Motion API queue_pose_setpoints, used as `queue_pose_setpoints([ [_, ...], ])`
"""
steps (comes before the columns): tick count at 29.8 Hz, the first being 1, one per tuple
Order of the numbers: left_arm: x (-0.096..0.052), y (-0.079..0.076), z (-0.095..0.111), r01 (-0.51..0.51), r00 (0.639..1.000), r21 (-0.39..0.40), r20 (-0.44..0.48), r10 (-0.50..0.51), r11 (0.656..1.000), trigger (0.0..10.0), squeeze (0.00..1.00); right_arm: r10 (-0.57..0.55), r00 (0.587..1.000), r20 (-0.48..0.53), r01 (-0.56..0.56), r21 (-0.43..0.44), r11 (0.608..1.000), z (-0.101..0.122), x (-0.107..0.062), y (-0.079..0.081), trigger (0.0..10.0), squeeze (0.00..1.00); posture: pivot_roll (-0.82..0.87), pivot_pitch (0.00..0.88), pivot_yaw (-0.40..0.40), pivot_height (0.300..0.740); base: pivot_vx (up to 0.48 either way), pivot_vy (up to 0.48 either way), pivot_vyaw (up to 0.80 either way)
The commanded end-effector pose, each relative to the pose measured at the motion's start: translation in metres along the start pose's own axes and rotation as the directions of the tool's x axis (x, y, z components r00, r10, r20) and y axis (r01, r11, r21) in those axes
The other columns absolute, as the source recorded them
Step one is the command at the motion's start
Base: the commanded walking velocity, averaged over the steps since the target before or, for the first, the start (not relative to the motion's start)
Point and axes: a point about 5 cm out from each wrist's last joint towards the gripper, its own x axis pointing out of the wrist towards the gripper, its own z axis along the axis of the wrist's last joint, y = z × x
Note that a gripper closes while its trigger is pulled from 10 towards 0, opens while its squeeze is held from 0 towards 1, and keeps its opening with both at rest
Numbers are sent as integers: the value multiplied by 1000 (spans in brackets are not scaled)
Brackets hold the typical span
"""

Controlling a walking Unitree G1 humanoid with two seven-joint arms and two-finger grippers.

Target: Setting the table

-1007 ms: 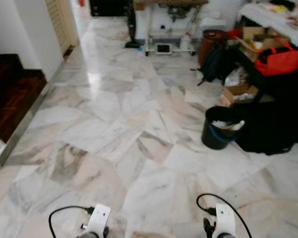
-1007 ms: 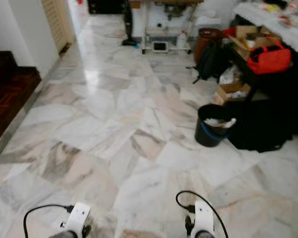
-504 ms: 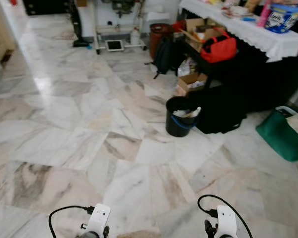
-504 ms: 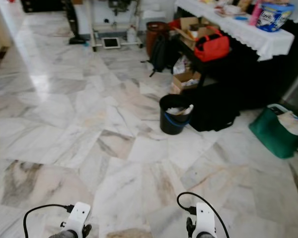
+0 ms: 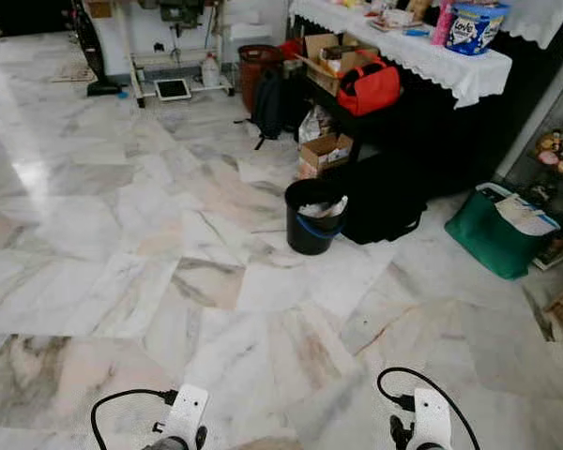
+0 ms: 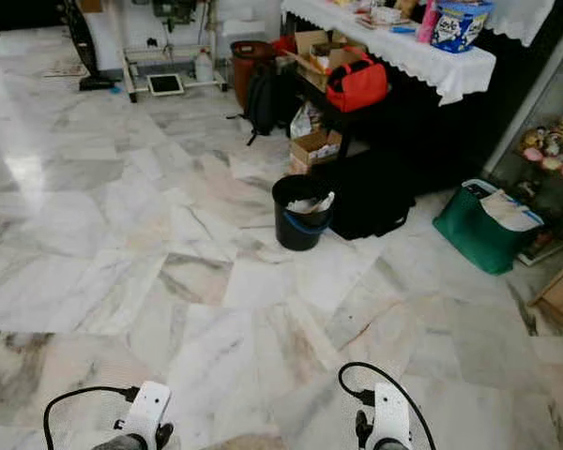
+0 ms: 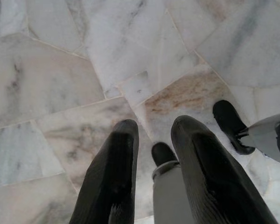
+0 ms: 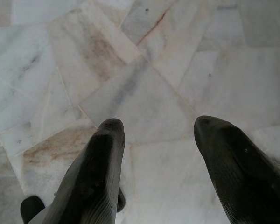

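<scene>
- The table (image 5: 422,56) with the white lacy cloth is the thing to be set. It stands far across the marble floor (image 5: 122,244) from the robot. Nothing is being carried to it.
- The left gripper (image 7: 151,144) hangs low over the floor. Its two black fingers are a little apart and hold nothing.
- The right gripper (image 8: 154,135) hangs low too. Its fingers are wide apart and empty.
- On the table sits a blue and white tub (image 5: 475,23). I cannot see inside it.
- Under the table a red bag (image 5: 369,86) rests on a dark shelf, zipped up.
- Just in front of the table stands a black bucket (image 5: 311,217) with crumpled white stuff in it.
- Near the table a small cardboard box (image 5: 325,150) lies open on the floor.
- Beside the table's near end sits a green bag (image 5: 495,230) with papers on top.
- What could go wrong: the robot could bump the bucket or the green bag on its way, since both sit right by the table. The shiny floor might also be slippery.
</scene>
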Motion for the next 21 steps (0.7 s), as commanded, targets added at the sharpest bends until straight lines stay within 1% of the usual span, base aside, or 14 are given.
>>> queue_pose_setpoints([
  [1,0,2,-1,6,1000,20,-8,-6,1000,10000,0,-7,1000,-6,7,21,1000,-3,-1,0,10000,0,1,0,-25,736,0,0,-769],
  [5,0,7,2,-6,1000,25,-11,6,1000,10000,0,-14,1000,-15,14,40,999,-8,-2,-1,10000,0,11,0,-20,736,0,0,-775],
  [6,0,8,1,-9,1000,51,-20,10,999,10000,0,-14,1000,-18,15,36,999,-9,-2,-1,10000,0,12,0,-18,736,0,0,-775],
  [9,0,9,2,-6,1000,71,-18,7,997,10000,0,-17,1000,-21,18,40,999,-10,-3,-1,10000,0,11,0,-15,736,0,0,-775],
  [10,0,9,3,-5,1000,81,-11,6,997,10000,0,-19,1000,-20,19,39,999,-10,-2,-1,10000,0,11,0,-16,736,0,-319,-775],
  [16,0,8,2,-11,1000,76,-19,13,997,10000,0,-19,1000,-13,19,39,999,-7,-2,-3,10000,0,13,0,-23,736,0,-426,-773],
  [17,0,7,0,-15,1000,58,-23,16,998,10000,0,-18,1000,-9,18,40,999,-5,-1,-2,10000,0,13,0,-23,736,0,0,-775],
  [21,0,5,-3,-10,999,59,-33,12,998,10000,0,-16,1000,-7,17,39,999,-5,-1,-2,10000,0,12,0,-28,736,0,0,-773],
])
